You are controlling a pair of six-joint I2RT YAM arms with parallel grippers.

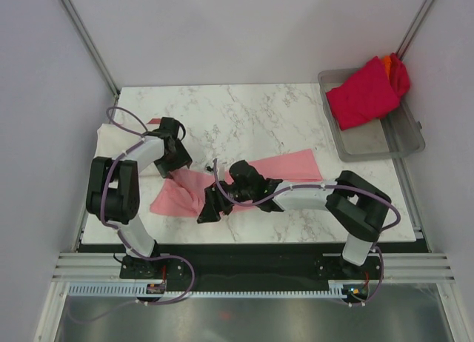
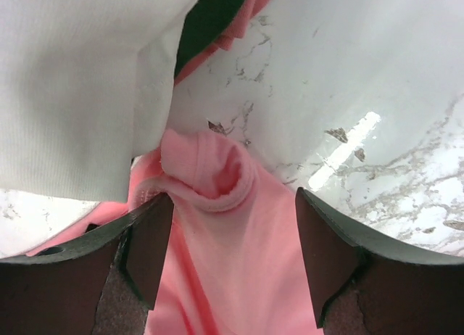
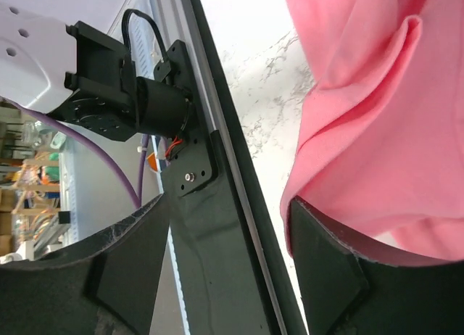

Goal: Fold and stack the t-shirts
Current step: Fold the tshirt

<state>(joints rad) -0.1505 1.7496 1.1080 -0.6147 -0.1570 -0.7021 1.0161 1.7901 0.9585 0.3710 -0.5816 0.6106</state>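
1. Pink cloth lies rumpled across the middle of the marble table (image 1: 244, 112): a light pink t-shirt (image 1: 289, 168), one end stretching right, the other bunched near the front-left.
2. Left arm folds back on itself, elbow high over the table's left edge. The left gripper (image 2: 232, 255) points down at the shirt's left part, jaws spread wide on either side of a rolled hem, closed on nothing.
3. Right arm reaches leftward, low across the front of the table. The right gripper (image 3: 228, 251) is at the shirt's near edge, jaws apart, with one finger (image 3: 341, 270) against a hanging fold.
4. The left wrist and overhead views show a cream-white t-shirt (image 2: 72, 81) overlapping the pink one beside the fingers.
5. The right wrist and overhead views show the table's dark front rim and a black motor housing (image 3: 109, 81) with a purple cable (image 3: 109, 157).
6. Only the overhead view takes in the far-right corner, where a crimson t-shirt (image 1: 361, 96) sits heaped in a grey tray (image 1: 404, 138), orange cloth (image 1: 388, 61) peeking out behind it.
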